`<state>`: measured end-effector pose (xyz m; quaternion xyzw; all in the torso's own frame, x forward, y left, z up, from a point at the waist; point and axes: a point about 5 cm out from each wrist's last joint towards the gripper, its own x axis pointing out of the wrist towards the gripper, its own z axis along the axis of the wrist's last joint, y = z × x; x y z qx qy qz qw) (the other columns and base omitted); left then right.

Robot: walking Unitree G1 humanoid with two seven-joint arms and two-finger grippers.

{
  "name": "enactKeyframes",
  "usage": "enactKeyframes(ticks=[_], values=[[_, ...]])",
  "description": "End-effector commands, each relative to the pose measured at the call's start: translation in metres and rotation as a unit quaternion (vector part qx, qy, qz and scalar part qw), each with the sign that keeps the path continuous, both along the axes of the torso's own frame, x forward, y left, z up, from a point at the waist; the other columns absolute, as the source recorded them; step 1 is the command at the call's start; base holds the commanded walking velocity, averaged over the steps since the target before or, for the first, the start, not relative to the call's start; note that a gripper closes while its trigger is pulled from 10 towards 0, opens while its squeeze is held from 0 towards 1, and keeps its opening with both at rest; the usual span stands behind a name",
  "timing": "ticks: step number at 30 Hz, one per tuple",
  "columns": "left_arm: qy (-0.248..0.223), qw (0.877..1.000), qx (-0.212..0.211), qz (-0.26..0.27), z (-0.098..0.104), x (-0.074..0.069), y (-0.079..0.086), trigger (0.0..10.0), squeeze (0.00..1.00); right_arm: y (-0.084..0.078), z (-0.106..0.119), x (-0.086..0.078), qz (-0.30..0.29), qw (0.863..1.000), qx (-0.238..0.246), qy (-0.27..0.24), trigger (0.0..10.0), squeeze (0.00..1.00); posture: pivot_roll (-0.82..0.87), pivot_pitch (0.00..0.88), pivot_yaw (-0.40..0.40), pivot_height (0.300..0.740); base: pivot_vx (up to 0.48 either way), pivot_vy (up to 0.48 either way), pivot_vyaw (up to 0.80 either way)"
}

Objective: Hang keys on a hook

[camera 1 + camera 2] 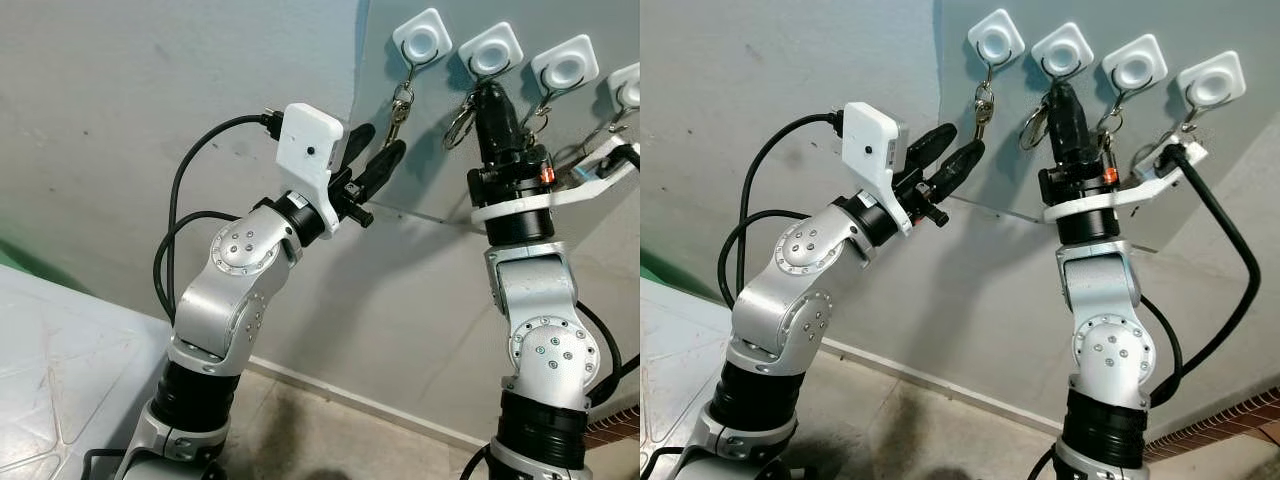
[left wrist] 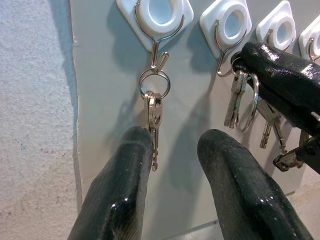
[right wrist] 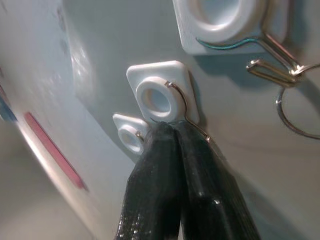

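Note:
Four white hook pads sit in a row on a grey wall panel point(image 1: 420, 180). A bunch of keys point(image 2: 152, 115) hangs by its ring from the leftmost hook point(image 1: 422, 40). My left gripper point(image 1: 382, 142) is open just below and in front of that bunch, one finger close beside the keys. My right gripper point(image 1: 490, 95) reaches straight up to the second hook point(image 1: 490, 48), shut with its tip at the hook's wire point(image 3: 180, 102). A key ring with keys point(image 2: 242, 102) dangles from that tip, apparently pinched in it.
More keys hang from the third hook point(image 1: 565, 62) and the fourth hook point(image 1: 1212, 78). A thick black cable point(image 1: 1230, 250) loops off my right wrist. Pale floor point(image 1: 60, 360) lies at bottom centre, with a skirting line along the wall base.

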<state>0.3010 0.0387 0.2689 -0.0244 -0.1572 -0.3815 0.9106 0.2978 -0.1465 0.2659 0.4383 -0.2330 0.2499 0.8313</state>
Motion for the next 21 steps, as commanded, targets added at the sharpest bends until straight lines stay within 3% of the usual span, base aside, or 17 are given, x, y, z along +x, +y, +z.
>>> enactKeyframes(ticks=[1,15,16,17,21], values=[[-0.007,1.0,-0.003,-0.006,0.004,-0.004,-0.001,10.0,0.0,-0.003,-0.038,0.01,-0.029,0.992,-0.051,0.116,10.0,0.0,0.11,0.131,-0.032,0.74,0.0,0.0,0.0],[-0.006,1.0,-0.003,-0.006,0.004,-0.005,-0.002,10.0,0.0,0.001,-0.042,0.009,-0.016,0.991,-0.043,0.125,10.0,0.0,0.12,0.121,-0.033,0.74,0.0,0.0,0.0],[-0.007,1.0,-0.003,-0.007,0.004,-0.006,-0.002,10.0,0.0,0.0,-0.037,0.006,-0.012,0.995,-0.007,0.103,10.0,0.0,0.12,0.121,-0.033,0.74,0.0,0.0,0.0],[-0.007,1.0,-0.003,-0.007,0.004,-0.006,-0.002,10.0,0.0,0.0,-0.037,0.006,-0.012,0.995,-0.007,0.103,10.0,0.0,0.12,0.121,-0.033,0.74,0.0,0.0,0.0],[-0.007,1.0,-0.004,-0.008,0.003,-0.007,-0.003,10.0,0.0,0.0,-0.02,-0.009,0.022,0.999,0.038,0.024,10.0,0.0,0.12,0.116,-0.035,0.74,0.0,0.0,0.0]])
